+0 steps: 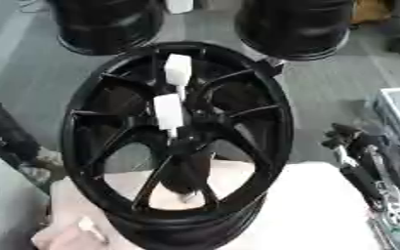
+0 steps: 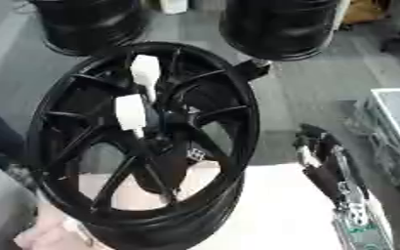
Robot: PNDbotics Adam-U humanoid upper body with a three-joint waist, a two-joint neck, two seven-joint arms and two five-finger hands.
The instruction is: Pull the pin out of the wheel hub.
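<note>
Black with silver joints, the right robot hand [image 1: 357,146] hangs at the right edge, just off the rim of the wheel hub [image 1: 176,141]. It holds nothing; its fingers seem bent toward the rim, but whether they are clenched or relaxed I cannot tell. At the left edge a dark shape may be a person's leg, and no left robot hand can be made out.

Inward from the right robot hand stands the wheel hub, black and multi-spoked, on a pale worktop [image 1: 314,210] with its open face tilted up toward the camera. Two white pins sit one behind the other near its centre: the near pin [image 1: 169,111] by the middle bore and the far pin [image 1: 178,69] toward the far rim, each with a thin stem pointing down into the hub. At the near left a third white pin lies by the hub's lower rim. Two more black wheels [image 1: 110,22] stand far behind.

The risks, as I judge them: reaching between spokes, the fingers could catch one and tip the hub; a skewed pull could jam the stem.
</note>
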